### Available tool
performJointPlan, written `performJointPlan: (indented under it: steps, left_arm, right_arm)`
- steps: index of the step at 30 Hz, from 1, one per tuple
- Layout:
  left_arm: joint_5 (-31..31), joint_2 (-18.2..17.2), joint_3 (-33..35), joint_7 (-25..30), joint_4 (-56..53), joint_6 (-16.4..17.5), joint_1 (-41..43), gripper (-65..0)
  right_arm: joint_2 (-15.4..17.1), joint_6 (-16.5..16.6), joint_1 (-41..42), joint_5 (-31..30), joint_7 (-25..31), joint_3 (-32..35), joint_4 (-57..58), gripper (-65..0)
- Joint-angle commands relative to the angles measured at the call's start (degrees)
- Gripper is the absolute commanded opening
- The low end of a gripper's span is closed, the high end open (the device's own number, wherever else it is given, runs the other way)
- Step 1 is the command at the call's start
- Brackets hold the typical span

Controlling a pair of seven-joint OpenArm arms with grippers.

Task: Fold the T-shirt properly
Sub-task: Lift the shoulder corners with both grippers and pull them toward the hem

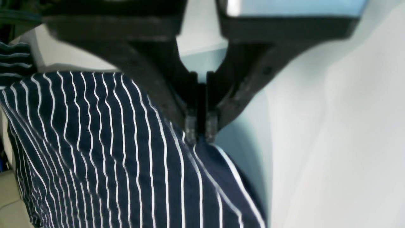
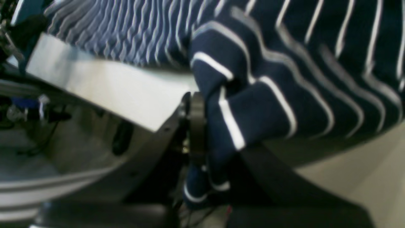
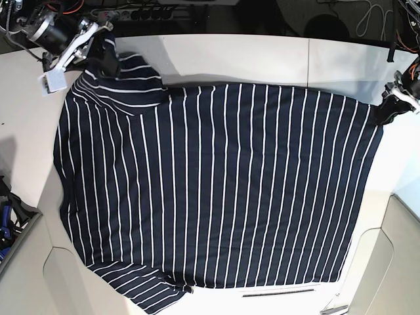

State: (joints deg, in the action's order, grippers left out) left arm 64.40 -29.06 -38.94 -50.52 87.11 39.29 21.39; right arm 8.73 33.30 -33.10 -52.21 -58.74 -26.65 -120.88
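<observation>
Apparently mid-lift, both tools, the left (image 3: pixel 378 115) and right (image 3: pixel 113 58), pinch the navy white-striped T-shirt (image 3: pixel 216 184); next, an even fold.

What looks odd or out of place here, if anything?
The striped T-shirt looks lopsided: it bunches up at the right gripper, while the left gripper pinches a smoother edge. One lower corner also droops past the table's near edge.

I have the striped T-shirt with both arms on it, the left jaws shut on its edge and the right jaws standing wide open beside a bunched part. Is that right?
Not quite: the right jaws are shut on the bunched part of the T-shirt, as the right wrist view shows.
</observation>
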Motion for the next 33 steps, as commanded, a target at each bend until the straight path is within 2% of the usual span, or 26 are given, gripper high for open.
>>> performJointPlan:
  steps: [1,5,11,17,22,26,33]
  left_arm:
    - [0.96,-1.44,-0.42,2.62,1.27,0.71,-0.46,-65.0]
    - [-4.59,-1.42,-0.39,5.97,1.44,0.71,-3.10,-65.0]
    - [-10.93,-1.42,0.44,9.77,1.38,0.71,-7.89,-65.0]
    - [-23.89,-1.42,9.68,16.33,1.05,0.71,-12.76,-65.0]
    - [-33.81,-1.42,15.41,19.98,1.01,-6.34,-17.57,-65.0]
    - [-35.56,-1.46,15.58,19.93,0.48,-7.85,-21.29,-65.0]
    - [-35.56,-1.42,18.08,21.33,-5.57,-7.80,-25.57,-65.0]
  right_arm:
    - [0.44,0.42,0.72,-1.33,1.25,-0.70,-1.05,-65.0]
    - [0.52,0.42,3.69,-0.68,1.38,-1.90,-1.03,-65.0]
    - [2.78,0.42,9.57,2.12,2.38,-1.90,0.94,-65.0]
    - [6.54,0.46,18.73,2.56,2.38,-1.77,9.31,-65.0]
    - [9.62,0.59,26.75,2.49,2.38,-1.66,19.06,-65.0]
    - [11.30,0.59,33.03,2.58,2.34,-1.60,25.53,-65.0]
    - [11.43,0.61,42.25,3.87,2.38,1.68,35.26,-65.0]
